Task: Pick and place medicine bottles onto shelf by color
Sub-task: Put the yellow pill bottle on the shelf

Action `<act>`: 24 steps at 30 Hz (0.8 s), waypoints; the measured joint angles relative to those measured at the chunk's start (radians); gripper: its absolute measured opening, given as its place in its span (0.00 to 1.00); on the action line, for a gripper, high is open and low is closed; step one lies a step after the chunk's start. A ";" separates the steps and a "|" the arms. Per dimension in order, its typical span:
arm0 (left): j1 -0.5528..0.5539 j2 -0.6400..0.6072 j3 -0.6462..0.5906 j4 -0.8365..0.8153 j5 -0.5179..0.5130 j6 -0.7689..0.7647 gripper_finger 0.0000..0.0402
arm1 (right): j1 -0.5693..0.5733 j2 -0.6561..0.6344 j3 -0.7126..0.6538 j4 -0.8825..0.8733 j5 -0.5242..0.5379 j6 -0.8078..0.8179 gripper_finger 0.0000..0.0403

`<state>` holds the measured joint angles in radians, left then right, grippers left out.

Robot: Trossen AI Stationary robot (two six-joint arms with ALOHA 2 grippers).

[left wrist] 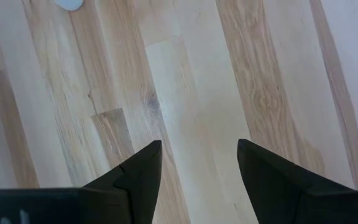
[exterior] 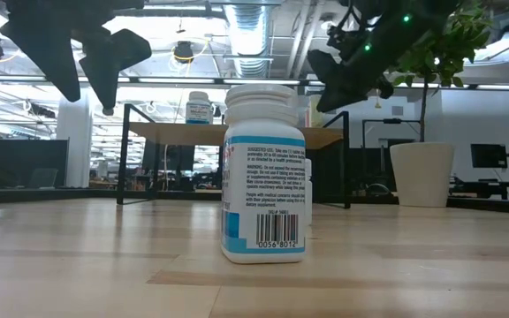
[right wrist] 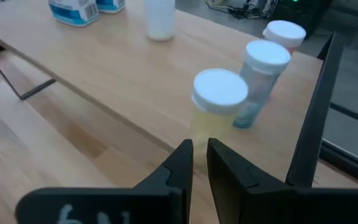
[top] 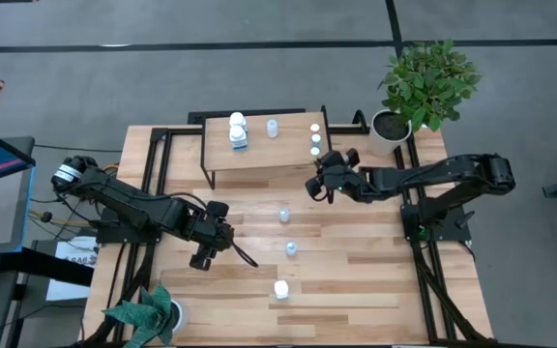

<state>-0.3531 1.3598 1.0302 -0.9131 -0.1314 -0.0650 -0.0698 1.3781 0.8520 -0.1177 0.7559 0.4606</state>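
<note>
The shelf (top: 264, 155) stands at the table's far middle. On its top stand two white bottles (top: 237, 131), a pale one (top: 273, 128) and three small white-capped ones (top: 314, 139). Three more bottles stand on the table: (top: 284, 215), (top: 291, 248) and a white one (top: 280, 288), which looms large in the low view (exterior: 263, 172). My right gripper (top: 317, 186) hangs by the shelf's near right corner, shut on nothing, its tips (right wrist: 200, 155) just short of a yellowish bottle (right wrist: 219, 99). My left gripper (top: 206, 249) hovers open over bare wood (left wrist: 197, 155).
A potted plant (top: 424, 82) in a white pot stands at the far right corner. Another plant (top: 148, 314) sits at the near left corner. Black frame bars (top: 419, 222) run along the table's sides. The three bottles on the table stand between the shelf and the near edge.
</note>
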 joint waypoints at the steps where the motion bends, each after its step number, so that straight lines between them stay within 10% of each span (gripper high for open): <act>1: 0.000 0.000 0.000 0.000 0.000 0.000 0.49 | -0.005 0.002 0.000 0.000 0.000 0.000 0.18; 24: 0.000 0.000 0.000 0.000 0.000 0.000 0.49 | -0.014 -0.040 0.019 -0.028 -0.010 0.002 0.18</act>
<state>-0.3528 1.3598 1.0302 -0.9134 -0.1312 -0.0650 -0.0835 1.3383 0.8710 -0.1456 0.7461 0.4630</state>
